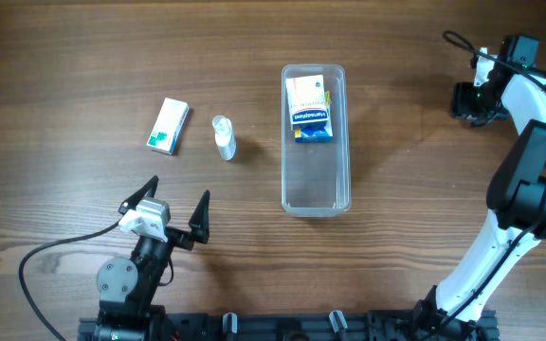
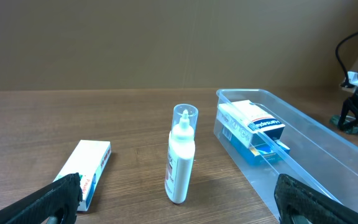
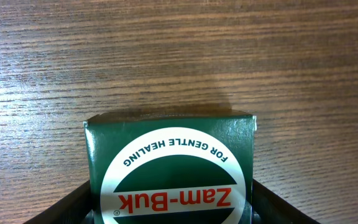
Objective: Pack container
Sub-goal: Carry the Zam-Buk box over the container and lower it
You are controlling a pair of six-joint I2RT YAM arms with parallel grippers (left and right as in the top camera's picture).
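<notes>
The clear plastic container [image 1: 316, 201] lies lengthwise at the table's middle and shows at the right of the left wrist view [image 2: 328, 155]. Two small boxes [image 1: 309, 109] lie in its far end [image 2: 250, 127]. A white bottle [image 1: 224, 138] stands upright left of it [image 2: 181, 155]. A white and green box [image 1: 168, 126] lies further left [image 2: 87, 169]. My left gripper [image 1: 178, 189] is open and empty, near the front edge, facing the bottle [image 2: 180, 213]. My right gripper [image 1: 469, 99] is at the far right, shut on a green Zam-Buk box [image 3: 169, 155], held between its fingers [image 3: 169, 214].
Bare wooden table surrounds the items. A black cable [image 1: 45, 260] trails from the left arm's base at the front left. The right arm [image 1: 529, 180] reaches along the table's right side.
</notes>
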